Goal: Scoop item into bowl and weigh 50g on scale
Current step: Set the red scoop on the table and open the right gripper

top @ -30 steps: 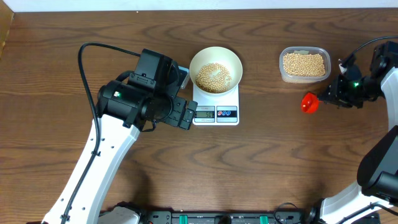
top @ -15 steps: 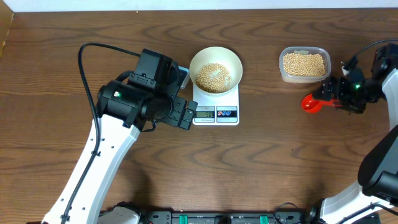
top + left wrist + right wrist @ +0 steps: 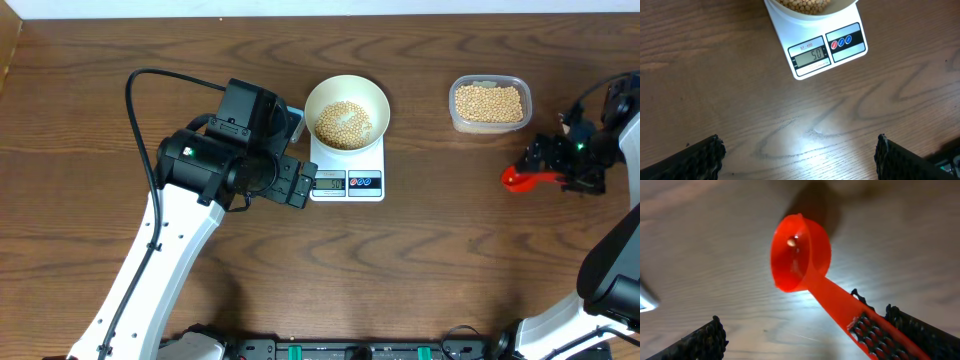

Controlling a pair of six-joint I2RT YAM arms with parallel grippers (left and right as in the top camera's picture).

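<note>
The work looks almost finished: the beans (image 3: 343, 123) lie in the bowl (image 3: 378, 100) on the scale (image 3: 347, 181), whose display (image 3: 811, 55) reads 50. The right gripper (image 3: 790, 330) stands wide open over the red scoop (image 3: 800, 255) with a single bean in it, and the scoop's handle is caught on one finger. The left gripper (image 3: 799, 145), near the scale, is also wide open, but empty.

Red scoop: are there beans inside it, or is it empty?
There is a single bean inside. The right wrist view looks into the red scoop and shows just one bean in it.
</note>
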